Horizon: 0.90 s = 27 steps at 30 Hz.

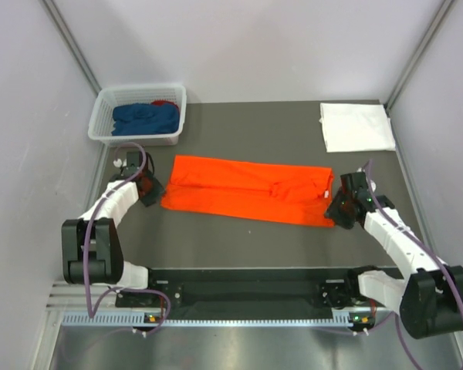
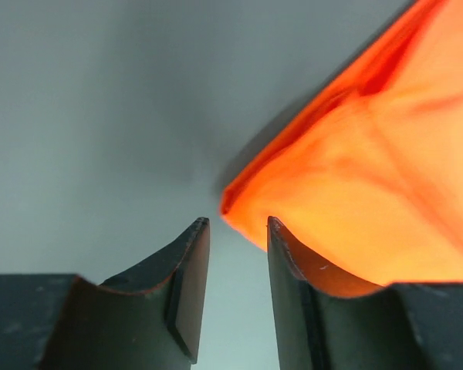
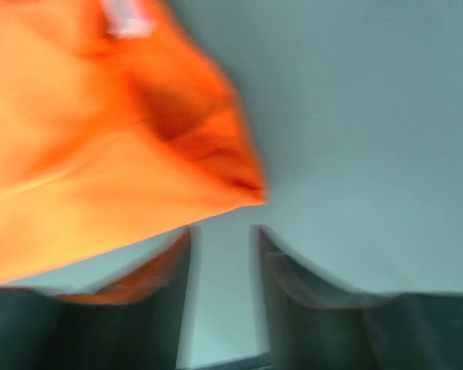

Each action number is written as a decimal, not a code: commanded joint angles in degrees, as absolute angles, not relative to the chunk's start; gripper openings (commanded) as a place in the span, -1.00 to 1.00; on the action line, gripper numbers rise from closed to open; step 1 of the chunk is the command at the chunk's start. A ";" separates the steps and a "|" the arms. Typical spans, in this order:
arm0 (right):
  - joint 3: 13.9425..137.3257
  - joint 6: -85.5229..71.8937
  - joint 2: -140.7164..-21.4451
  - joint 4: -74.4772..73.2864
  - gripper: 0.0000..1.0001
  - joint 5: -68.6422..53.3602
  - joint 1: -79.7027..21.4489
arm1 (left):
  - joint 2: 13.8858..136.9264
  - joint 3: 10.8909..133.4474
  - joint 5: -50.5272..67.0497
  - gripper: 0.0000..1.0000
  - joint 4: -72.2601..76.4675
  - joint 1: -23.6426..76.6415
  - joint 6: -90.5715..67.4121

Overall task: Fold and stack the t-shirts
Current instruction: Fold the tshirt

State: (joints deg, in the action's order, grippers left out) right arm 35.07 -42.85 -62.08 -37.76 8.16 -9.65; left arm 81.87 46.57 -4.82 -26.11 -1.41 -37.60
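Overhead view: bright, even light from above, sharp all over. I see only faint, soft shadows on the table (image 1: 239, 131).

Left wrist view: the orange t-shirt (image 2: 370, 169) glows, overexposed and out of focus; the left fingers (image 2: 181, 293) are crisp.

Right wrist view: blurred throughout, right fingers (image 3: 309, 308) and cloth edge smeared alike.

A dark grey table (image 1: 239, 127) carries three things. An orange t-shirt (image 1: 247, 189) lies spread in a long band across the middle, running from 9 o'clock to 3 o'clock, with creases along its length. A white t-shirt (image 1: 356, 127), seemingly folded into a flat rectangle, sits in the far corner at 1 o'clock, well apart from it. A white lattice basket (image 1: 139, 139) stands at 11 o'clock, at the far left corner.
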 commanded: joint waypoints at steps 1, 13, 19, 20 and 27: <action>40.95 -34.21 -59.50 -35.08 -0.09 -0.25 -10.55 | 79.63 54.31 -4.67 -0.14 -27.78 -1.58 -34.46; 62.11 -9.15 -83.39 -30.05 0.13 -17.23 -10.37 | 84.62 59.23 8.61 -0.01 -25.14 -0.96 -29.88; 68.72 -3.00 -95.52 -31.38 -0.02 -22.58 -6.95 | 86.22 60.03 27.91 -0.02 -12.69 -0.27 -29.97; 69.34 -2.90 -97.45 -31.29 -0.02 -22.59 -6.51 | 86.92 61.25 31.43 -0.02 -10.05 2.52 -30.06; 72.59 -0.53 -103.00 -30.41 0.10 -20.66 -4.66 | 97.99 73.47 32.70 -0.01 -10.11 16.34 -25.40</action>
State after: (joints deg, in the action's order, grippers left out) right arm 69.01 -3.55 -101.89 -31.20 -20.43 -5.65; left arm 95.48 69.06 28.82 -14.13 11.62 -28.29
